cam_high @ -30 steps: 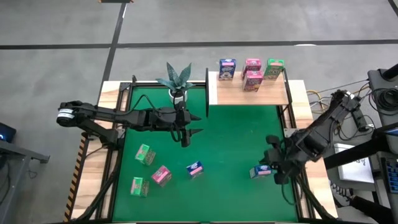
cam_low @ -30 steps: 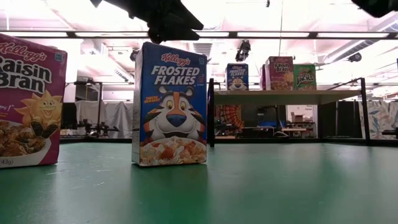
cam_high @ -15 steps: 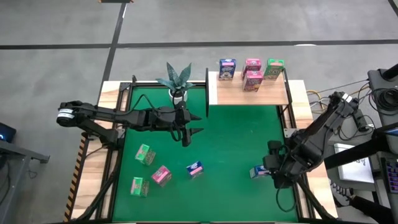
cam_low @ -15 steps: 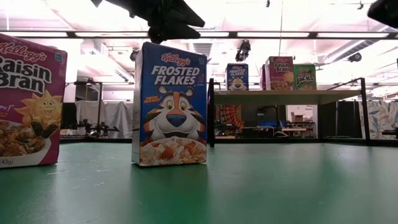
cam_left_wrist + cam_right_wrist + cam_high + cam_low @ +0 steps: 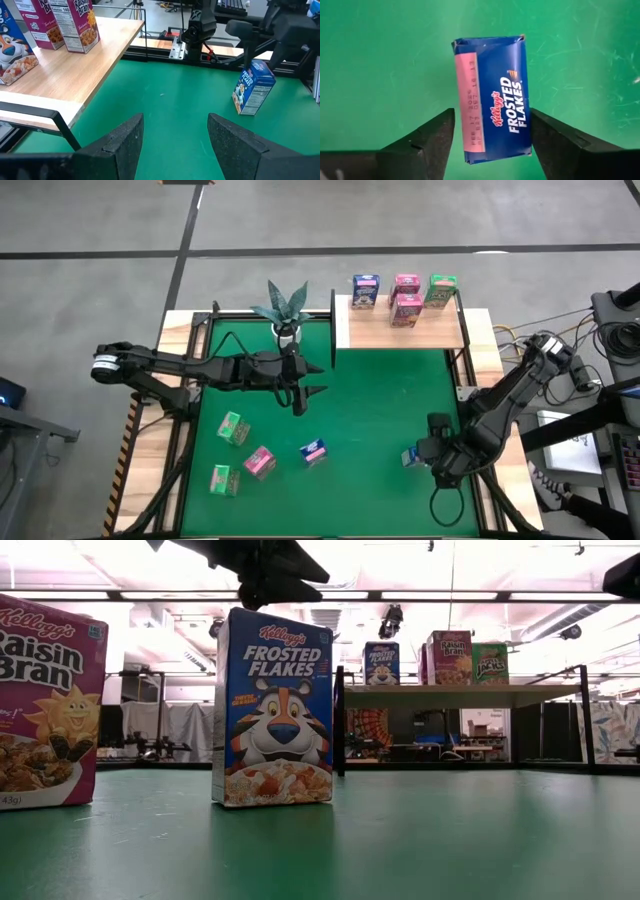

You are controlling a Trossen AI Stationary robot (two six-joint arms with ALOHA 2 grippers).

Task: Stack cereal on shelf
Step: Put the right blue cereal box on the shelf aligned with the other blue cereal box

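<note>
Cereal target: blue box stood on bench, between spread fingers
Right end effector: open, directly above
Left end effector: open, hovered mid-bench

The left arm reaches in from the left edge of the table toward its middle, held low and nearly level; the left gripper hangs above the mat with its fingers spread wide and nothing between them; the right arm bends in from the right edge, wrist tipped downward; the right gripper points straight down, fingers parted.
</note>
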